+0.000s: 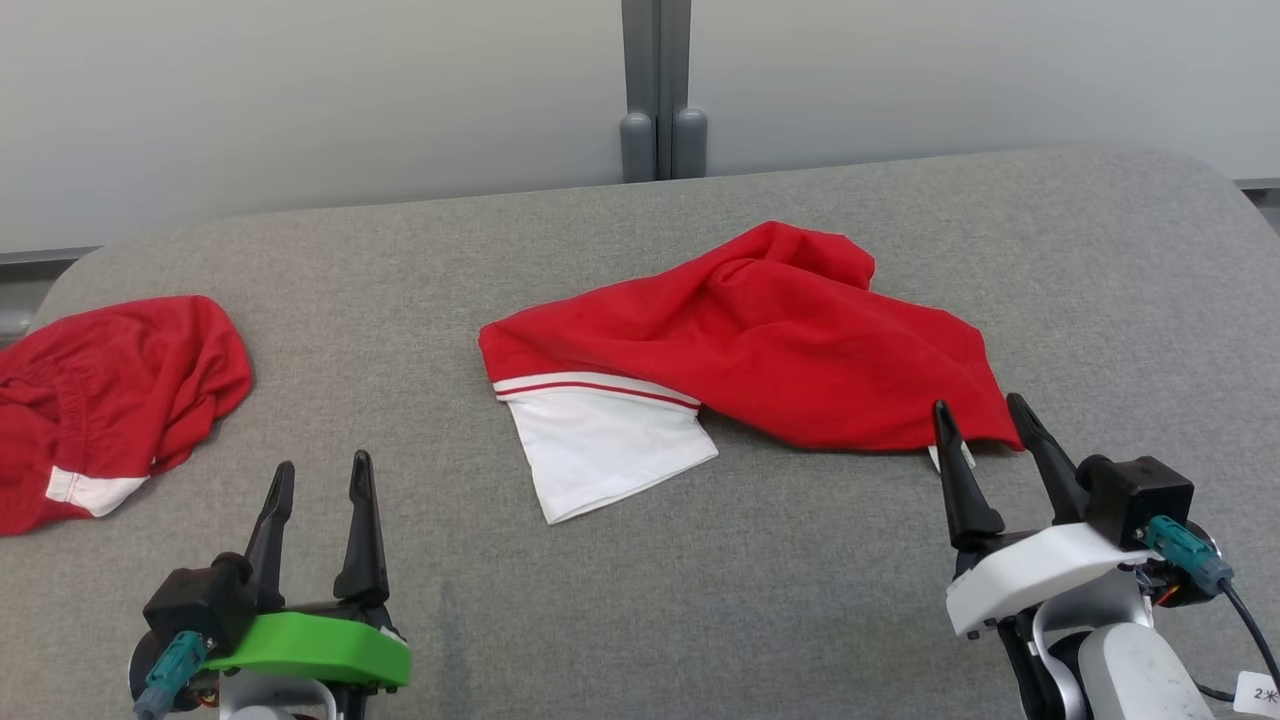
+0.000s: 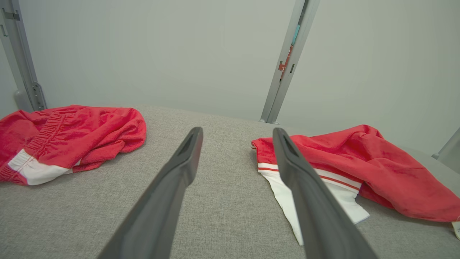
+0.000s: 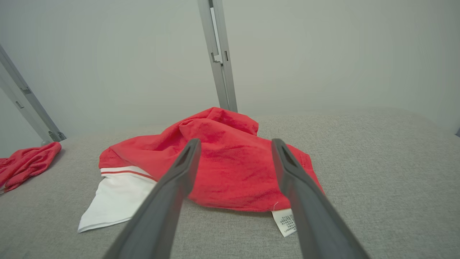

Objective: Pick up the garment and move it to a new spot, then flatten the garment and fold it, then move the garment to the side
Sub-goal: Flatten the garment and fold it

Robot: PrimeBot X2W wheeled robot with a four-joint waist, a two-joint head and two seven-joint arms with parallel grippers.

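Note:
A red garment [image 1: 760, 330] with a white, red-striped hem panel lies crumpled in the middle of the grey table [image 1: 700, 580]; it also shows in the left wrist view [image 2: 377, 169] and the right wrist view [image 3: 230, 165]. My right gripper [image 1: 980, 415] is open just in front of its near right edge, fingertips well above the cloth and its white care label [image 3: 285, 221], holding nothing. My left gripper [image 1: 322, 475] is open at the lower left, well apart from the garment, with bare table between its fingers [image 2: 179, 172].
A second red garment [image 1: 100, 400] with a white patch lies bunched at the table's left edge, also seen in the left wrist view [image 2: 68, 140]. A grey partition wall with a metal post [image 1: 657, 90] stands behind the table's far edge.

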